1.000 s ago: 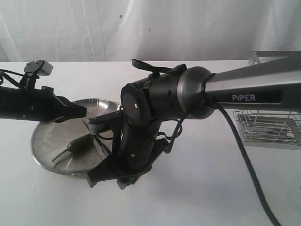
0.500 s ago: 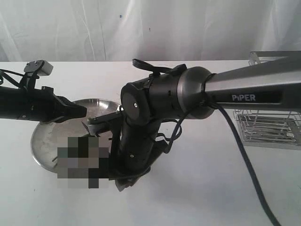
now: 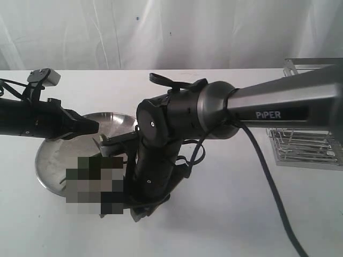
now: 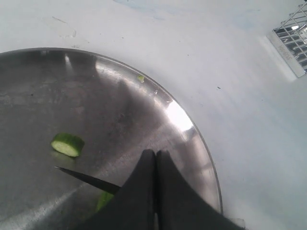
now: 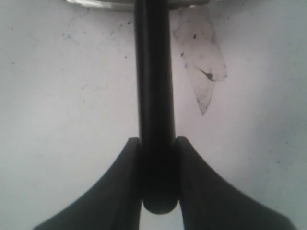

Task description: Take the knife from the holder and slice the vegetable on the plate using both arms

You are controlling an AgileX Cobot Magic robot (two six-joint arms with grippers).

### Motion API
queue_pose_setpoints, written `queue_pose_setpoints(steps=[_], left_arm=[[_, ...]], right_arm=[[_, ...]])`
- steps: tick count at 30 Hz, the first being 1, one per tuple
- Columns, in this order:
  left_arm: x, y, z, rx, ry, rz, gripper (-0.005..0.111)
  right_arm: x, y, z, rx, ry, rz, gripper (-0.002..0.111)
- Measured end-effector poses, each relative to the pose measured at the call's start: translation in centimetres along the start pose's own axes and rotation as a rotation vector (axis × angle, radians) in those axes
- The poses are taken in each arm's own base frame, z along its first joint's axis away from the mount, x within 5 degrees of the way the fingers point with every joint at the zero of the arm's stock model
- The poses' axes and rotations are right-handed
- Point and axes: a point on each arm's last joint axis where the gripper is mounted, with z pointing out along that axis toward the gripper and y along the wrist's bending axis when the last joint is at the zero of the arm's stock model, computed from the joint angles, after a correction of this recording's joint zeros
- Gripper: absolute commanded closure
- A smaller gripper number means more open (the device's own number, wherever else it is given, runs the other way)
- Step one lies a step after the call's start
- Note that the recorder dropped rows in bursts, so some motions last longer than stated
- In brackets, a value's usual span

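Right gripper (image 5: 156,142): jaws partly closed, clamped tight on the handle of the slim all-black kitchen knife (image 5: 154,86), gripping near the butt end. The handle runs straight out btwn the two fingers toward the rim of the round shiny stainless-steel plate (image 5: 96,3).

Left gripper (image 4: 155,155): fingers pressed fully together, nothing seen btwn them. It sits over the plate (image 4: 144,115), on the side nearer the rim. In the ext view its tip (image 3: 92,127) is over the plate's far edge.

Knife's pointed dark blade (image 4: 88,178) reaches in over the plate surface and passes beside the closed left fingers.

The small dark green vegetable is on the plate, already cut. One round slice w/ a pale green face (image 4: 67,144) lies flat and apart from the blade. Another green piece (image 4: 102,199) lies right at the blade, next to the left fingers; can't tell if they touch it. In the ext view that spot is blurred out.

The black right arm w/ "PiPER" label (image 3: 177,118) bends down at the plate's (image 3: 45,166) near right edge.

The tall silver wire holder (image 3: 305,147) stands at far right of the white table (image 3: 225,225), well apart from the plate.
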Motion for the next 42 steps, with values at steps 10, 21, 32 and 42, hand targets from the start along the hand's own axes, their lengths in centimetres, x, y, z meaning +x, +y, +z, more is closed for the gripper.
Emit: queue_pose_setpoints(steps=[10,21,32,42], left_arm=[[0.0,0.2,0.0,-0.02,0.002,0.0,0.107],[1.5,1.1,1.8,0.033,0.028,-0.082,0.107],[1.6,2.1,2.6,0.004,-0.044,-0.05,0.107],[4.4,3.7,4.7,-0.001,0.058,-0.118,0.107]], right_arm=[[-0.1,-0.1,0.6,0.001,0.0,0.002,0.108],[-0.1,-0.1,0.6,0.001,-0.004,0.002,0.108],[-0.1,-0.1,0.6,-0.001,-0.004,0.004,0.108],[0.0,0.0,0.6,-0.004,0.008,0.007,0.108]])
